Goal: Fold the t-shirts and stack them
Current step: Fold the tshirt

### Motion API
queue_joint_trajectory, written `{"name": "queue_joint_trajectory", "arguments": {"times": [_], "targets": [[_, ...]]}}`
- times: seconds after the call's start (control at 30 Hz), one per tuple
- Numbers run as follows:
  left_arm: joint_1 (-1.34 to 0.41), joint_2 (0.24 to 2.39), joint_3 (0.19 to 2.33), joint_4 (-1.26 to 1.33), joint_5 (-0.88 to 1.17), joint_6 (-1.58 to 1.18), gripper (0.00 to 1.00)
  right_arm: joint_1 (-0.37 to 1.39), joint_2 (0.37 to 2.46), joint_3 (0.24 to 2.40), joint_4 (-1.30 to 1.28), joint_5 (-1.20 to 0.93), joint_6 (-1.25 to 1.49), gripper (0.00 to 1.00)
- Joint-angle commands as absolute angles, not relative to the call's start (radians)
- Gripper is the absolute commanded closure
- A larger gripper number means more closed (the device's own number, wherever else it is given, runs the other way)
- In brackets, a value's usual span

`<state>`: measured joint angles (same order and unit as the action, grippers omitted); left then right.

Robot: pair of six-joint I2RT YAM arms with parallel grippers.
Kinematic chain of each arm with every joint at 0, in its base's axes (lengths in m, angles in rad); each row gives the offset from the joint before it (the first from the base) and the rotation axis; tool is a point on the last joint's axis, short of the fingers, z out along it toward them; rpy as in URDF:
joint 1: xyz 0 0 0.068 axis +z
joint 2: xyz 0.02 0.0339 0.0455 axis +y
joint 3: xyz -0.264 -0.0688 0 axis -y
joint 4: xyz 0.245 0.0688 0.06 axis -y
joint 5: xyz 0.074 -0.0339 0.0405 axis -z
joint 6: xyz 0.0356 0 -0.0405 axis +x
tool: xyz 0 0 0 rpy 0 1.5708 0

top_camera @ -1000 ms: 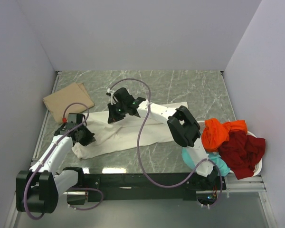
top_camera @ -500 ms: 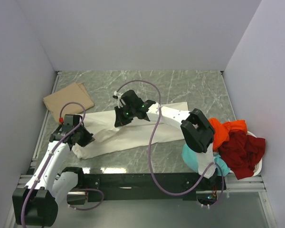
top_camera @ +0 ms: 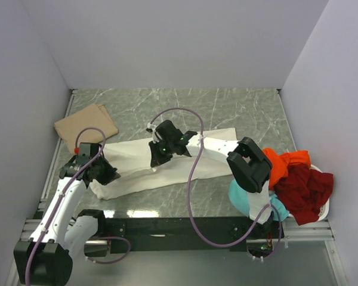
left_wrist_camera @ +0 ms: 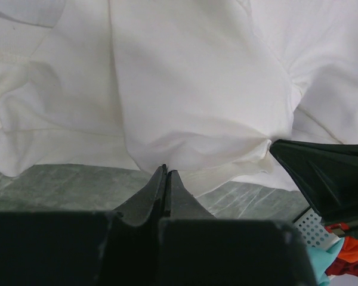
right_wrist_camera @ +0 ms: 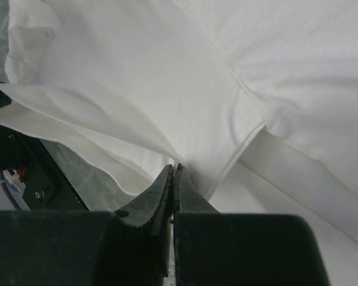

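Cream-white t-shirt [top_camera: 134, 170]: lies rumpled across mid tabletop [top_camera: 227, 113], pinched at its left end by the shut left claw [top_camera: 100, 171] and at a middle fold by the shut right claw [top_camera: 157, 159]. Calls for firm pinches and a level, matched carry. Nearby: tan t-shirt [top_camera: 85, 126] folded far left, almost touching it; other t-shirts [top_camera: 298, 185] heaped at the basket [top_camera: 325, 210], right; purple cable [top_camera: 190, 179] across the cloth, a likely snag.

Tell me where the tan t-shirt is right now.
In the top view, the tan t-shirt lies folded at the far-left corner of the table, just beyond the left gripper and the cream-white t-shirt.
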<state>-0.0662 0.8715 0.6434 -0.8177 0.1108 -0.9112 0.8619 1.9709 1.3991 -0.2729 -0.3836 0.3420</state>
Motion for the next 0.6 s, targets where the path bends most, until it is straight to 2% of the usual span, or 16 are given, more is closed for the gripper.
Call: {"name": "queue_joint_trajectory", "arguments": {"times": [0.0, 0.57], "targets": [[-0.072, 0.844, 0.677, -0.851, 0.156, -0.911, 1.00, 0.871, 1.894, 1.384, -0.267, -0.371, 0.322, 1.00], [-0.091, 0.795, 0.595, -0.877, 0.195, -0.960, 1.00, 0.871, 1.913, 1.350, -0.264, -0.354, 0.316, 1.00]]}}
